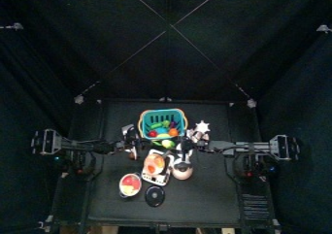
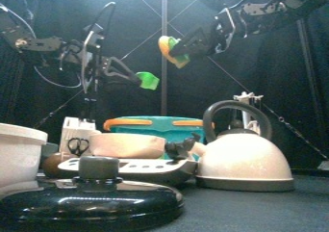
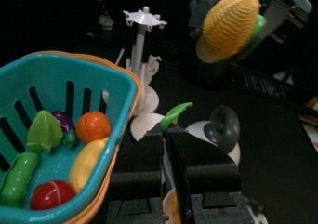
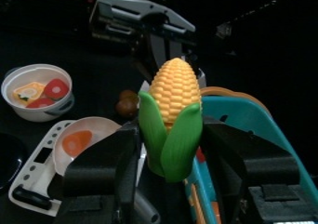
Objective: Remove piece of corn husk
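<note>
My right gripper [image 4: 174, 158] is clamped on the corn [image 4: 174, 112], held up over the table w/ husk on it. My left gripper [image 3: 177, 135] pinches one husk piece [image 3: 176, 114], already pulled clear, so 1 piece is off; rest remains.

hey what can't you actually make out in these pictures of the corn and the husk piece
- Top view: corn and husk piece too small among the arms.
- Front view: kettle and lid hide the table behind.
- Left wrist view: left gripper covers the husk piece's lower end.
</note>
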`<state>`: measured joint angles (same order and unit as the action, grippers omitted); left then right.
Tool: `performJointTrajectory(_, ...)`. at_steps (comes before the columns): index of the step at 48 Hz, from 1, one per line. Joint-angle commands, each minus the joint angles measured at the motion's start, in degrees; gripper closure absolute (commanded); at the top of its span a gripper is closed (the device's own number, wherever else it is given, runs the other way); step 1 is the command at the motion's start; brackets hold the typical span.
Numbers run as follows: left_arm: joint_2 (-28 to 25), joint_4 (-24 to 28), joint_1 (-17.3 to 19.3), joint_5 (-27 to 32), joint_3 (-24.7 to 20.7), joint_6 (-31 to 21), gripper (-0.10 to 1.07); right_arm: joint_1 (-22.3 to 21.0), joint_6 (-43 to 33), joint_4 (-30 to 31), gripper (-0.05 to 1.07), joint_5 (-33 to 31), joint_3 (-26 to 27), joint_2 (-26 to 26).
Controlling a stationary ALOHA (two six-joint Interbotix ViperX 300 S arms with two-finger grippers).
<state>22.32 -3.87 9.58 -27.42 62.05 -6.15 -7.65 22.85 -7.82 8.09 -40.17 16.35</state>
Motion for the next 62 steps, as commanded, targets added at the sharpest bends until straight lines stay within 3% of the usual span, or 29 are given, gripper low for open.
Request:
performJointTrajectory(1, 4.8, 1.5, 0.2, 8.3, 0.3, 0.1, 0.6, 0.1, 0.0, -0.2, 0.5, 0.8, 0.8, 1.3)
performJointTrajectory(7, 9.4, 1.8, 0.8, 13.5, 1.7, 0.1, 0.6, 0.0, 0.0, -0.2, 0.5, 1.1, 0.9, 1.1)
performJointTrajectory(15, 13.4, 1.8, 2.1, 13.2, 4.7, 0.2, 0.6, -0.2, 0.0, -0.6, 0.5, 1.1, 1.0, 0.5)
performJointTrajectory(25, 14.5, 2.4, 2.9, 14.9, 7.6, 0.3, 0.6, -0.3, 0.0, -0.6, 0.5, 1.1, 1.0, 0.1)
performJointTrajectory(32, 14.5, 5.6, 2.5, 21.0, 7.6, 0.3, 0.6, -0.3, 0.0, -0.6, 0.5, 1.1, 1.0, -0.2)
performJointTrajectory(46, 14.5, 7.2, -3.0, 31.7, 7.8, 0.3, 0.6, -0.3, 0.0, -0.6, 0.5, 1.1, 0.9, -0.4)
performJointTrajectory(55, 14.5, 7.4, -6.5, 33.0, 8.4, 0.3, 0.59, -0.4, 0.0, -0.6, 0.5, 1.1, 1.1, -1.0)
performJointTrajectory(62, 14.5, 7.3, -7.0, 33.2, 8.5, 0.3, 0.56, -0.4, 0.0, -0.6, 0.5, 1.1, 1.3, -1.3)
